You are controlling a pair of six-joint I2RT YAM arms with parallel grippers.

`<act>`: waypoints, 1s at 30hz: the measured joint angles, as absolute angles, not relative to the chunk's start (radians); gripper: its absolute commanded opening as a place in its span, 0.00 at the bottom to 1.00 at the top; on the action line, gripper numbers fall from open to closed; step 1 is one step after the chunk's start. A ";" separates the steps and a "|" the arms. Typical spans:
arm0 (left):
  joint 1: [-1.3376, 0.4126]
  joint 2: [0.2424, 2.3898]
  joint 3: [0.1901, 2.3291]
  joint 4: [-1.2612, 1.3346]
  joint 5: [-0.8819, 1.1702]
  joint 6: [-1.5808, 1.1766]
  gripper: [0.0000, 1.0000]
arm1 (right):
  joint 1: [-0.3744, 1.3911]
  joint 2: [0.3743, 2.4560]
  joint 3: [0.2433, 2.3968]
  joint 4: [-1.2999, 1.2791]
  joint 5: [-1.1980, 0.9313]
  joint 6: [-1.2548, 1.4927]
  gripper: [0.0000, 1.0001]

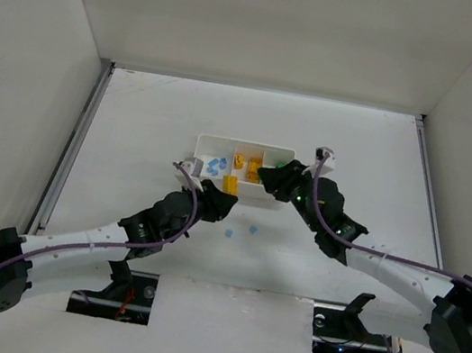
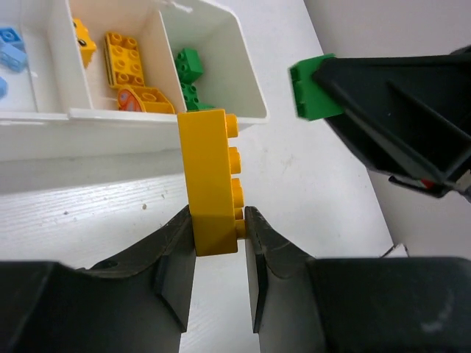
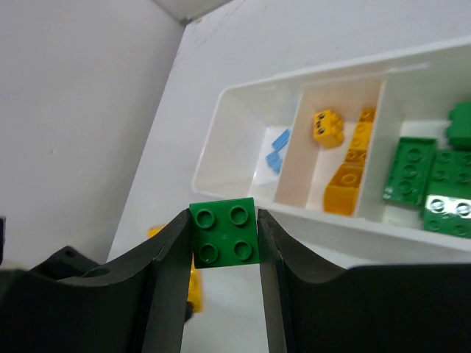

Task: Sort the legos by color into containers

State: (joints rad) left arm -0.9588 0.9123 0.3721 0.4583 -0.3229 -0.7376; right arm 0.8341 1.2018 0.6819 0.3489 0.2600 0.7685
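The left gripper (image 2: pixel 218 220) is closed on a yellow brick (image 2: pixel 210 180), held just outside the near wall of the tray (image 1: pixel 224 141), in front of its middle compartment. The right gripper (image 3: pixel 223 220) is closed on a green brick (image 3: pixel 224 237), studs toward the camera, at the tray's right end, near the left gripper. In the tray, the left compartment holds blue bricks (image 3: pixel 277 151), the middle compartment yellow bricks (image 3: pixel 346 158) and the right compartment green bricks (image 3: pixel 427 184). Two loose blue bricks (image 1: pixel 229 233) lie on the table (image 1: pixel 361 144) near the tray's near side, apart from both grippers.
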 measured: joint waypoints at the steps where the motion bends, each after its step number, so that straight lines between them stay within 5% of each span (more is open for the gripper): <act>1: -0.950 0.894 0.370 0.448 -0.324 -0.738 0.15 | 0.809 1.185 0.671 0.351 0.251 0.768 0.28; 9: -0.921 0.844 0.369 0.391 -0.331 -0.722 0.15 | 0.711 1.217 0.657 0.341 0.265 0.717 0.30; 14: -0.922 0.886 0.388 0.369 -0.332 -0.705 0.16 | 0.706 1.346 0.704 0.311 0.307 0.659 0.58; 17: -0.922 0.920 0.419 0.358 -0.331 -0.694 0.17 | 0.706 1.370 0.712 0.292 0.337 0.634 0.65; 30: -0.816 1.270 0.686 0.362 -0.252 -0.664 0.22 | 0.786 1.158 0.571 0.326 0.442 0.603 0.60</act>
State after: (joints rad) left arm -0.8158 1.2697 0.6865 0.3622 -0.2523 -0.6643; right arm 0.7864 1.1584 0.5709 0.3264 0.4419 0.6025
